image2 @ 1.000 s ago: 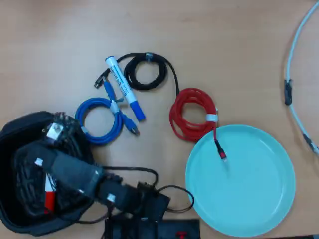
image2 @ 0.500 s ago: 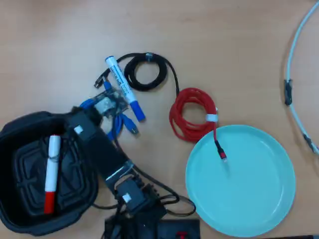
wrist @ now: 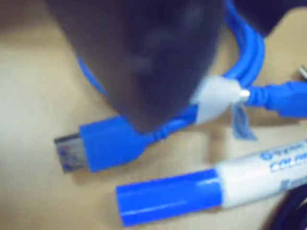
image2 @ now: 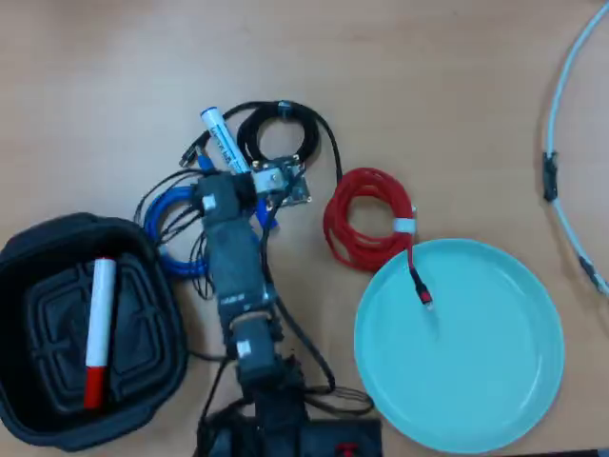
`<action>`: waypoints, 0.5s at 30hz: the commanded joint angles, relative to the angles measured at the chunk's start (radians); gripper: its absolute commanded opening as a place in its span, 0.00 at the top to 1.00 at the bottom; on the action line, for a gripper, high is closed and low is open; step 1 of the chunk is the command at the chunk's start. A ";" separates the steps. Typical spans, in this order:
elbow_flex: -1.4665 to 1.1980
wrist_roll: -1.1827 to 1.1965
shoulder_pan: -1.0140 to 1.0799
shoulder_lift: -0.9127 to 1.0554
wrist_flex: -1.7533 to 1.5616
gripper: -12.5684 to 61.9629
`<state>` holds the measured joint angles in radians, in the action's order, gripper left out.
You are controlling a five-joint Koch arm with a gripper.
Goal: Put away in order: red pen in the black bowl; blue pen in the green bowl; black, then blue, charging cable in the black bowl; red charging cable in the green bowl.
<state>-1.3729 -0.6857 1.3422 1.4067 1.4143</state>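
Observation:
In the wrist view the blue pen (wrist: pixel 192 189), with a blue cap and a white body, lies along the bottom. The blue cable (wrist: pixel 249 52) coils above it, its plug (wrist: pixel 96 146) pointing left. My gripper (wrist: pixel 206 76) hovers low over the cable, just above the pen. One dark blurred jaw fills the top middle and the other shows at the top right corner, so the jaws stand apart and hold nothing. From overhead, my gripper (image2: pixel 249 186) covers the blue pen's (image2: pixel 223 139) middle. The red pen (image2: pixel 96 328) lies in the black bowl (image2: pixel 29 257). The green bowl (image2: pixel 495 419) is at the right.
The black cable (image2: pixel 319 129) is coiled beyond the gripper. The red cable (image2: pixel 366 219) is coiled right of the arm, with its plug end (image2: pixel 422 286) lying over the green bowl's rim. The blue cable (image2: pixel 171 224) sits between the arm and the black bowl. A pale cord (image2: pixel 561 124) curves at the far right.

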 commanded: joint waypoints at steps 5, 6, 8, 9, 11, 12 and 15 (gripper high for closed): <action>0.179 0.239 0.054 -0.176 -0.104 0.45; 0.207 0.276 0.058 -0.206 -0.101 0.45; 0.256 0.373 0.074 -0.247 -0.095 0.45; 0.275 0.433 0.081 -0.255 -0.089 0.45; 0.295 0.563 0.091 -0.258 -0.086 0.45; 0.295 0.630 0.092 -0.258 -0.086 0.45; 0.288 0.830 0.097 -0.258 -0.086 0.45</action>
<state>-1.1674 0.0046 1.4281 1.1382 1.3407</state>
